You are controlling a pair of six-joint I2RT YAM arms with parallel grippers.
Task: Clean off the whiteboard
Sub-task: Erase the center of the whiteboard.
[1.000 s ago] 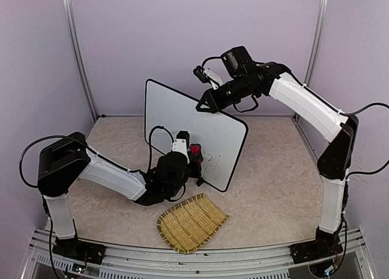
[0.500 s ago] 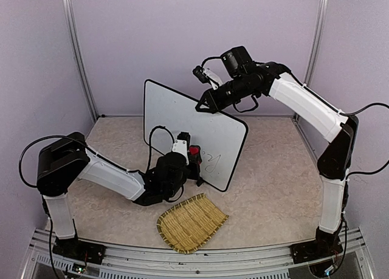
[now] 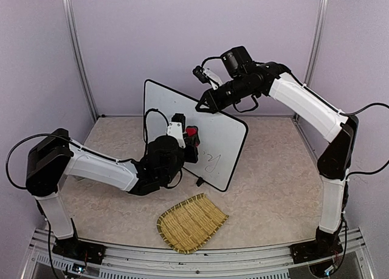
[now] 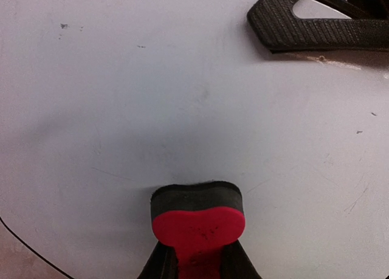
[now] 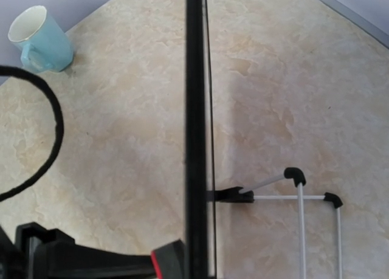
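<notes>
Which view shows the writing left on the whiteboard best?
Top external: the writing shows low on the whiteboard, unblocked. Left wrist shows only the board around the eraser, no writing; right wrist sees the board edge-on.

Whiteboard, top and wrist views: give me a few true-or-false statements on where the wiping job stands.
1. The right fingers grip the whiteboard by its top edge. True.
2. The left fingers hold a red eraser against the board. True.
3. The board is wiped clean. False: dark writing shows near its lower corner.
4. The straw mat leans against the board. False: it lies flat on the table in front of it.
</notes>
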